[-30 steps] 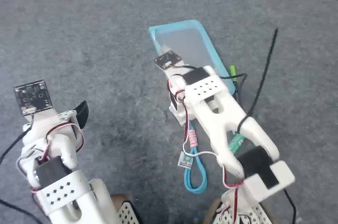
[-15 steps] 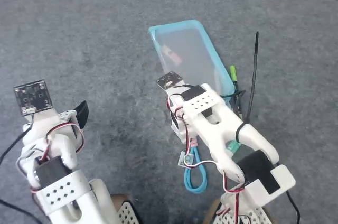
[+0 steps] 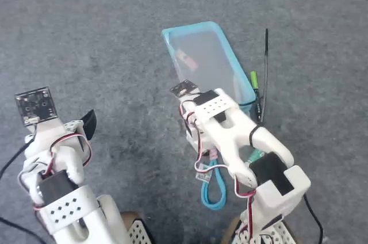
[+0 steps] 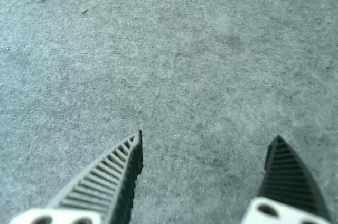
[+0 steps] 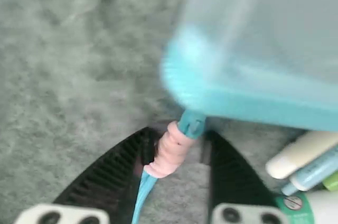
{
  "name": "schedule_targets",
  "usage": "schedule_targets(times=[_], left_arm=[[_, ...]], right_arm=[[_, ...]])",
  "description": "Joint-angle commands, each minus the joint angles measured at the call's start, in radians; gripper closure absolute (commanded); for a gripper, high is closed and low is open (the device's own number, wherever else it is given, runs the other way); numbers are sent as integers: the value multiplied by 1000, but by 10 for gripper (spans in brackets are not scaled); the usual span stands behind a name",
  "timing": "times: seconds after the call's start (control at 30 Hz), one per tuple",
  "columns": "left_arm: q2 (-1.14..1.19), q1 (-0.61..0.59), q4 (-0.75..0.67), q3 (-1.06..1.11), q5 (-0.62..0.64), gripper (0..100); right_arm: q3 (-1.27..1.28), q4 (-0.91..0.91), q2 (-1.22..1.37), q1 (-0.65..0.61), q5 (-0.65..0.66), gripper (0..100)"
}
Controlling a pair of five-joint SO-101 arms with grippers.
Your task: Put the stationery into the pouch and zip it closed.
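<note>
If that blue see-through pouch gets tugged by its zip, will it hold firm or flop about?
Probably floppy: the pouch looks like thin see-through plastic lying flat. Likely light, so a tug on the pink zip pull at the right gripper might drag the whole pouch along the grey mat. Flat, so unlikely to roll.

No writing can be read anywhere. A small tag (image 3: 201,177) by the strap (image 3: 214,193) bears marks too small to make out.
</note>
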Motion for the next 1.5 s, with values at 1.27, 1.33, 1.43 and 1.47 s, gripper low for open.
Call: schedule_targets(times=[1.27,1.33,1.43,1.47], left_arm=[[-44,815,87,-257,40,677],[-44,830,86,-259,41,677],[-38,847,86,-251,41,677],[-38,848,86,-249,41,677]], right_arm=[[15,154,-1000,-139,244,991],[18,153,-998,-133,245,991],[15,154,-998,-134,245,991],[14,154,-1000,-134,245,991]])
